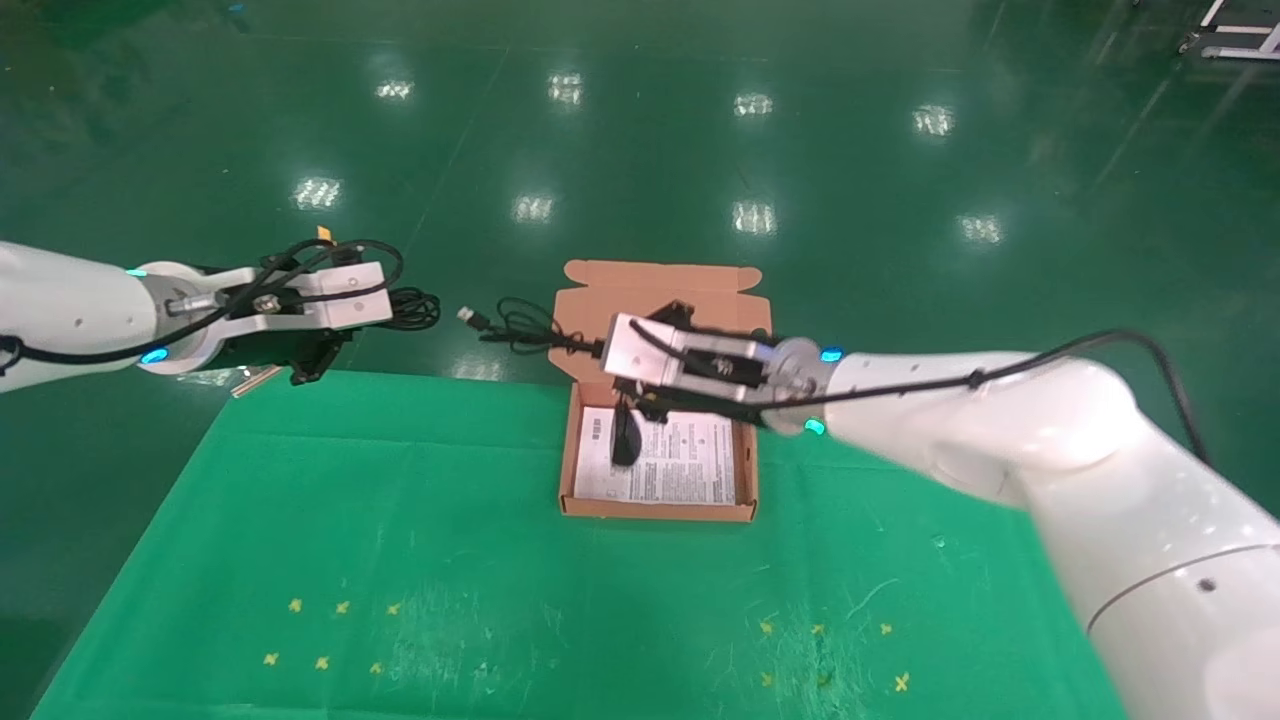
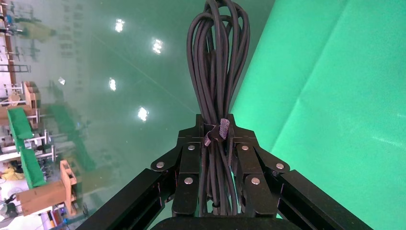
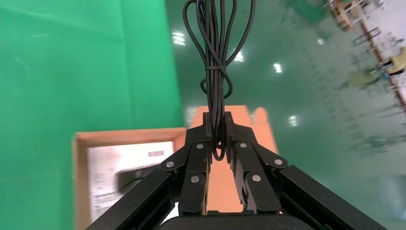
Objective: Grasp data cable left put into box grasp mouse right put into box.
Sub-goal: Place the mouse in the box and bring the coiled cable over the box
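My left gripper (image 1: 393, 306) is shut on the data cable (image 1: 416, 308), a thick black looped bundle with a tie. It holds it in the air off the table's far left corner, well left of the box. The left wrist view shows the bundle (image 2: 218, 62) pinched between the fingers (image 2: 218, 128). My right gripper (image 1: 592, 348) is shut on the mouse's thin bunched cord (image 1: 515, 326), with its silver USB plug (image 1: 467, 316) sticking out left. The black mouse (image 1: 625, 436) hangs from the cord, low over the open cardboard box (image 1: 660, 511). In the right wrist view the cord (image 3: 216, 72) runs between the fingers (image 3: 217, 128) and the mouse (image 3: 136, 175) is blurred.
A white printed sheet (image 1: 680, 460) lies in the box, and its flap lid (image 1: 660, 285) lies open on the far side. The green cloth table (image 1: 400, 520) carries small yellow cross marks (image 1: 320, 632) near the front. A shiny green floor surrounds it.
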Motion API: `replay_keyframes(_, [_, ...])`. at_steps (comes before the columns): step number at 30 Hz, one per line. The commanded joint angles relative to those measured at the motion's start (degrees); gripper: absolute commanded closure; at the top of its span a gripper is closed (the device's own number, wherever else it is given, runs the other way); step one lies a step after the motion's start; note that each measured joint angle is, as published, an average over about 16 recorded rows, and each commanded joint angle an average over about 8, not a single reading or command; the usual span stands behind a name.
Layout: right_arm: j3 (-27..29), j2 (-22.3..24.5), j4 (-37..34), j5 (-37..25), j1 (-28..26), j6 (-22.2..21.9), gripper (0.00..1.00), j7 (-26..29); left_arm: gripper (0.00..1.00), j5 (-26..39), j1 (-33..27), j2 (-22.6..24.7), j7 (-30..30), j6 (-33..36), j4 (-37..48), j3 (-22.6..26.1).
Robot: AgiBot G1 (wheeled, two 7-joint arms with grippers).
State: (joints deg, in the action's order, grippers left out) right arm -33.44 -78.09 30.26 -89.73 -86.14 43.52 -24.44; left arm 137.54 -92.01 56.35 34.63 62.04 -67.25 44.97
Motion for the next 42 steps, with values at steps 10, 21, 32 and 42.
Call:
replay_keyframes(10, [-5.4, 0.6, -6.3, 5.9, 1.8, -3.7, 1.00, 1.9, 1.00, 0.3, 0.2, -0.1, 0.4, 0.2, -0.5, 0.0])
replay_keyframes(21, [-7.2, 0.3, -11.1, 8.6, 1.9, -5.5, 0.41, 2.0, 1.00, 0.3, 0.2, -0.1, 0.5, 0.2, -0.6, 0.0])
replay_keyframes(32, [-8.1, 1.7, -9.8, 9.8, 2.3, -6.0, 0.00, 2.1, 1.00, -0.7, 0.9, 1.1, -0.2, -0.6, -0.8, 0.3])
replay_keyframes(42, [-7.7, 5.8, -6.9, 10.2, 2.2, -5.9, 0.00, 2.3, 1.00, -3.2, 3.7, 8.3, -3.4, -6.1, 3.7, 1.9])
